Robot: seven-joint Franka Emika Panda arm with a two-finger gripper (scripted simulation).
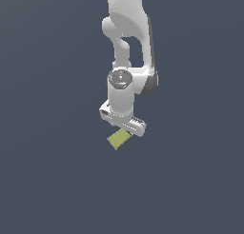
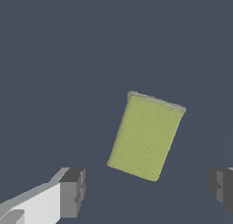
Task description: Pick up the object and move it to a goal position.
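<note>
The object is a small flat yellow-green block (image 1: pixel 118 139) lying on the dark grey surface, just below the white hand in the exterior view. In the wrist view the block (image 2: pixel 146 135) shows its faintly textured top, a little tilted, lying ahead of the gap between the two fingers. My gripper (image 2: pixel 148 191) is open and empty. One grey fingertip (image 2: pixel 74 192) and the other (image 2: pixel 222 188) stand far apart, wider than the block. In the exterior view the gripper's hand (image 1: pixel 123 120) hides the fingers and part of the block's far edge.
The white arm (image 1: pixel 127 38) reaches down from the top of the exterior view. The plain dark grey surface (image 1: pixel 52 171) fills the rest of both views.
</note>
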